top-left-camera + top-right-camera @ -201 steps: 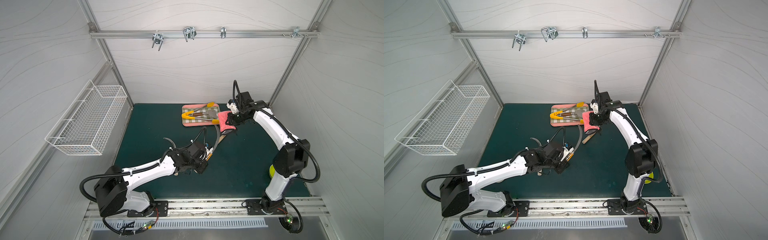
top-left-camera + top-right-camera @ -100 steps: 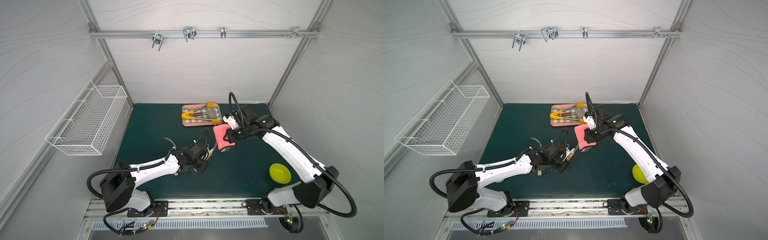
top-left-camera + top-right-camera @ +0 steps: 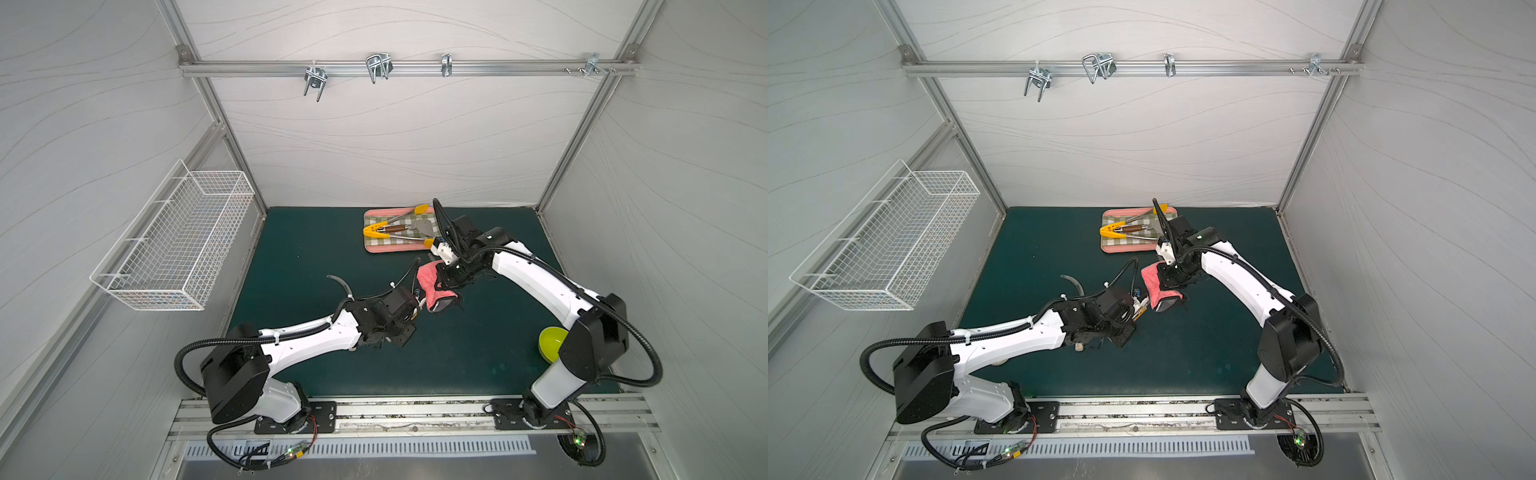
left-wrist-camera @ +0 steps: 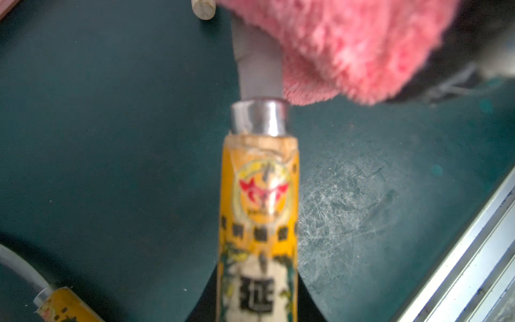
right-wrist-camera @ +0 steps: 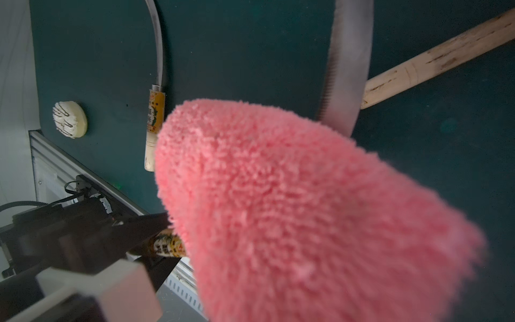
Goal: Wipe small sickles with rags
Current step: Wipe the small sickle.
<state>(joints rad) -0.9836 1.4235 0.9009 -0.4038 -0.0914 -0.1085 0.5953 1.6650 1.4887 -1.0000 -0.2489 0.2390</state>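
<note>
Pink fuzz fills my right wrist view: the rag (image 5: pixel 306 209) hangs in the air from my right gripper (image 3: pixel 449 277), whose fingers are buried in the cloth and pressed together on it. My left gripper (image 5: pixel 158 242) pinches the held sickle (image 4: pixel 260 209) by its yellow-labelled handle, a black finger on either side, with the tool lifted off the green mat (image 3: pixel 311 249). Its grey blade leaves a shiny metal collar and runs straight under the rag, and the cloth touches the blade just past the collar. A grey blade, toothed along one edge, curves out from behind the rag on the far side; it looks like the same one. A second sickle (image 5: pixel 154 120), also labelled, lies flat on the mat near my left arm, apart from the rag. The third sickle (image 5: pixel 432 61) shows only a bare wooden handle, its butt end just beside that blade. At the back of the mat sits the tray (image 3: pixel 376 250) with the tongs (image 3: pixel 376 230) on it. A green bowl (image 3: pixel 548 343) stands half hidden behind my right arm.
</note>
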